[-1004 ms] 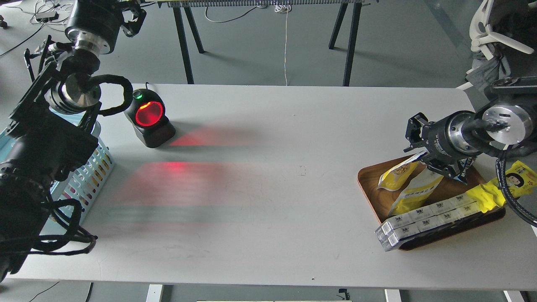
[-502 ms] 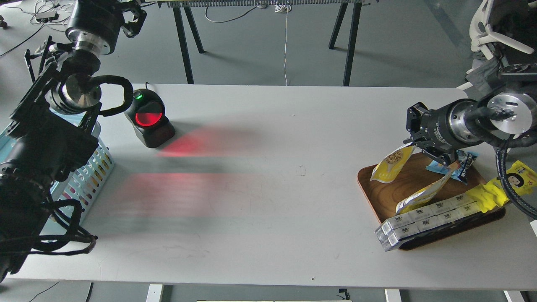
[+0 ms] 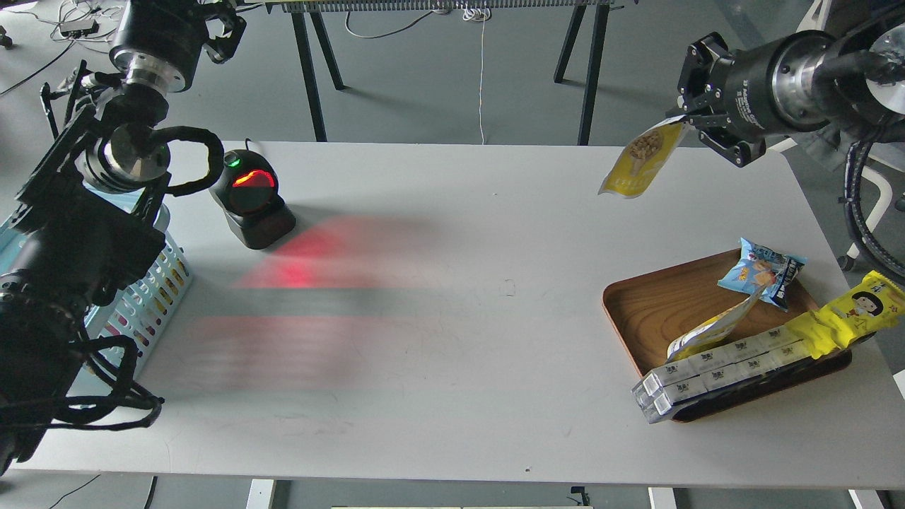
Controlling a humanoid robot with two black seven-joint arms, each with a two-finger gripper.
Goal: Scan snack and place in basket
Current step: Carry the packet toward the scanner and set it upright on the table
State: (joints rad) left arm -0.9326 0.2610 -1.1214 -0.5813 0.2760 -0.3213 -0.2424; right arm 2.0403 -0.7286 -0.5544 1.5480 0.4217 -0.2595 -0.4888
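Observation:
The snack (image 3: 640,164), a yellow-and-white pouch with a picture of nuts, hangs in the air above the table's far right edge. My right gripper (image 3: 684,119) is shut on its top corner and holds it high. The light-blue basket (image 3: 152,297) stands at the table's left edge, mostly hidden behind my left arm. My left gripper (image 3: 220,27) is raised at the top left, far from the snack, and its fingers cannot be told apart.
A black scanner (image 3: 251,198) glows red at the back left and casts red light on the table. A brown wooden tray (image 3: 657,297) at the right holds another yellow pouch (image 3: 710,329), a blue packet (image 3: 763,272), a long yellow wrapper (image 3: 848,314) and white boxes (image 3: 721,367).
My right gripper has lifted the snack from the tray, up and toward the far edge. The blue packet now shows on the tray. The left arm has not moved.

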